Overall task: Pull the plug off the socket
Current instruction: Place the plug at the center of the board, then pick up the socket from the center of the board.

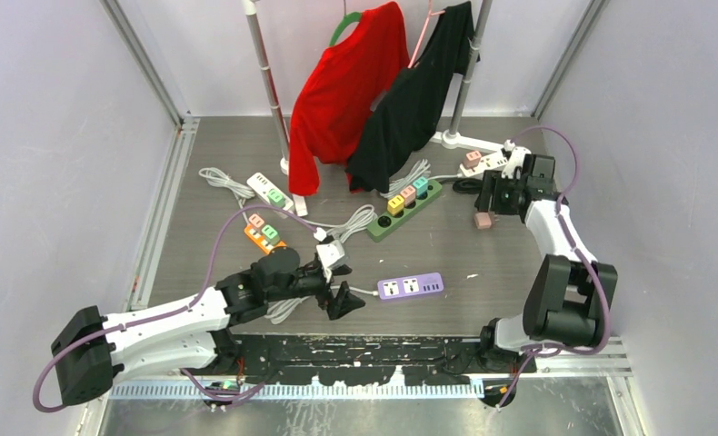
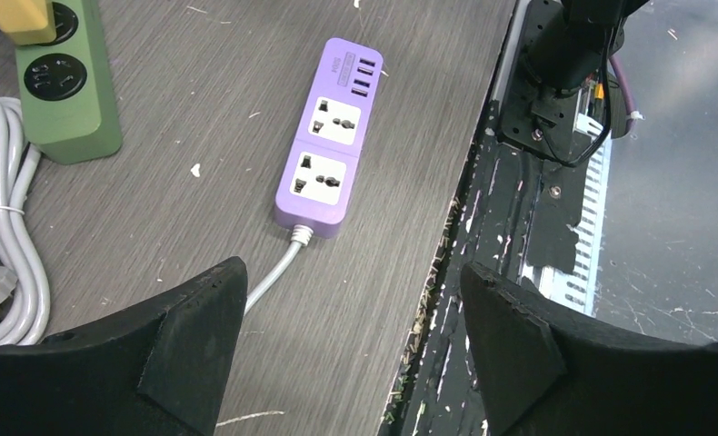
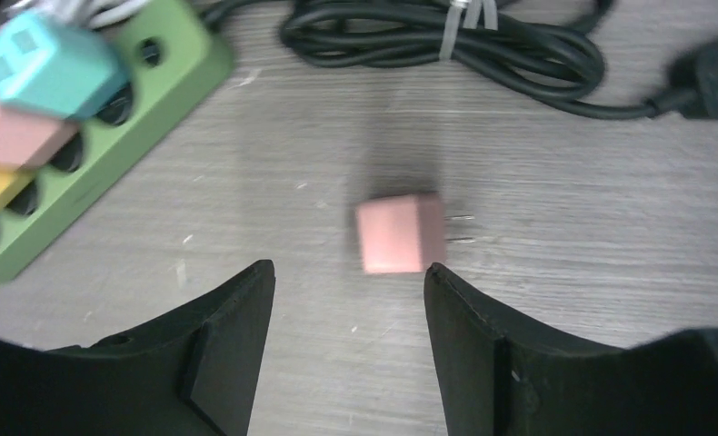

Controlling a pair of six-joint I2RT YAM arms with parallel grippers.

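A small pink plug [image 3: 399,233] lies loose on its side on the grey table, its two metal prongs pointing right. My right gripper [image 3: 348,272] hovers just above it, open, with nothing between the fingers. From above, the same plug [image 1: 483,220] sits just below the right gripper [image 1: 496,202]. A green socket strip [image 3: 110,136] to the left holds teal, pink and yellow plugs. A white socket strip [image 1: 487,162] with a pink plug lies behind the right arm. My left gripper [image 2: 354,272] is open and empty near the table's front edge.
A purple socket strip [image 2: 324,150] with empty sockets lies ahead of the left gripper. A coiled black cable [image 3: 446,36] lies beyond the pink plug. An orange strip [image 1: 263,238], another white strip [image 1: 269,189] and loose white cables sit centre-left. Red and black garments hang at the back.
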